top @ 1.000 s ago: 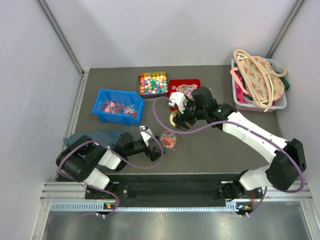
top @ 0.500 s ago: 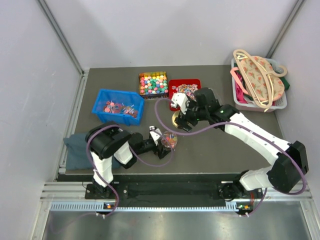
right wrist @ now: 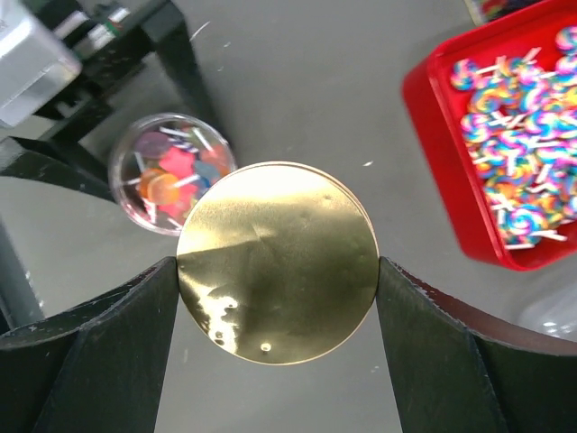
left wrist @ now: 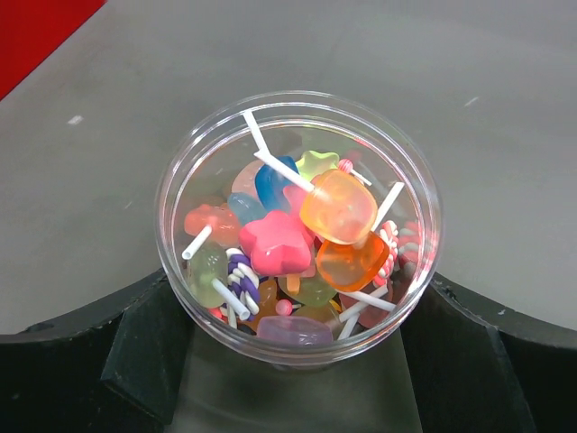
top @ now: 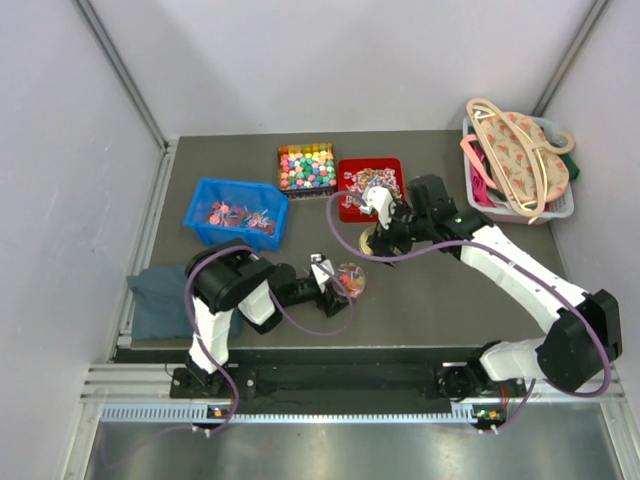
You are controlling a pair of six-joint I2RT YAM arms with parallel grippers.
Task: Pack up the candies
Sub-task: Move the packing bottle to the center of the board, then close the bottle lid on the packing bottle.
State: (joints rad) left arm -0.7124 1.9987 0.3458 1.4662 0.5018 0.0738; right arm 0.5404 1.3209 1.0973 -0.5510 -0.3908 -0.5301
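Many candies (left wrist: 297, 244) in clear cup (left wrist: 177, 177) between left gripper (left wrist: 297, 347) fingers (left wrist: 135, 356)

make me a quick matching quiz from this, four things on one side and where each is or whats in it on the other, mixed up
Things:
1. gold lid
2. clear cup
3. red tray
4. blue bin

Descriptions:
a. holds swirl lollipops
b. sits between the fingers of the left gripper
c. holds red and pink wrapped candies
d. gripped by the right gripper

Pairs: 1-d, 2-b, 3-a, 4-c
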